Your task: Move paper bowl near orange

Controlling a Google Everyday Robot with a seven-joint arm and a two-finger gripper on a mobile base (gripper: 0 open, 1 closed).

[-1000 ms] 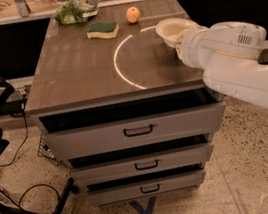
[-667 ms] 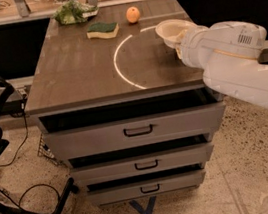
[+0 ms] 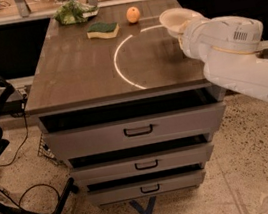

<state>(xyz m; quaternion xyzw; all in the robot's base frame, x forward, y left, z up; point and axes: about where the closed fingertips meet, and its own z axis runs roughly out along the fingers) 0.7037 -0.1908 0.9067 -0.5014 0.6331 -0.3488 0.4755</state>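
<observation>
Paper bowl (image 3: 176, 17), off-white, flared, at gripper (image 3: 181, 33)

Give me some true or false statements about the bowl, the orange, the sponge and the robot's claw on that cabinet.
1. The orange sits near the back of the cabinet top. True.
2. The paper bowl touches the orange. False: they are apart, with the bowl off to the orange's right in the camera view.
3. The claw is at the paper bowl, near the top's right edge. True.
4. The sponge lies inside the paper bowl. False: it lies on the cabinet top, left of the orange.
</observation>
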